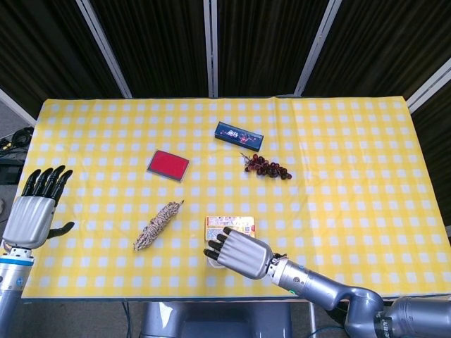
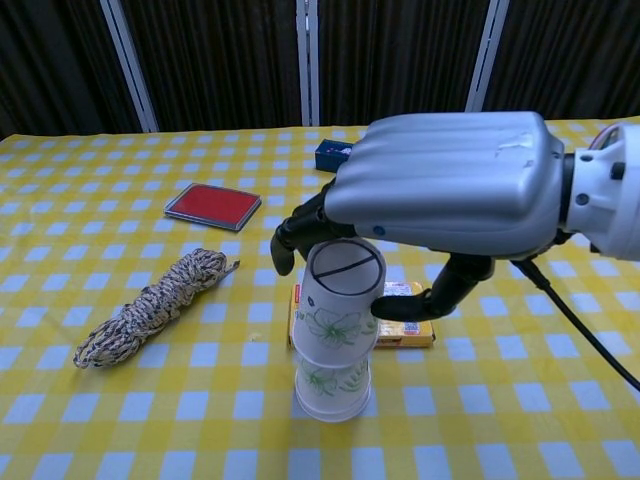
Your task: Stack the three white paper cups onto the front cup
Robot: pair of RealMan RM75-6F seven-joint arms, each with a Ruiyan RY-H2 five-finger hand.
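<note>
Nearest the robot, at the front edge of the tabletop (image 2: 520, 440), two paper cups showed in the chest view. The front cup (image 2: 330, 388) stood upside down on the yellow checked cloth, and a second cup (image 2: 340, 305) sat over it, bottom end up toward the camera and tilted slightly. The right hand (image 2: 440, 195) was over this upper cup, its dark fingers (image 2: 295, 232) curled around the left side and the thumb against the right side, so the hand held the cup. From the head view the right hand (image 1: 236, 251) covered both cups almost entirely. No third cup could be made out in either view.

Just behind the cups lay one flat orange and yellow box (image 2: 410, 328), partly hidden by the thumb. To the left of it lay one bundle of braided rope (image 2: 150, 308). Far off at the left edge, the left hand (image 1: 32, 211) hung beside the tabletop, fingers straight and apart, holding nothing.

Farther back lay one red pad (image 2: 212, 205), one bunch of dark grapes (image 1: 266, 166), and one blue box (image 1: 239, 132).
</note>
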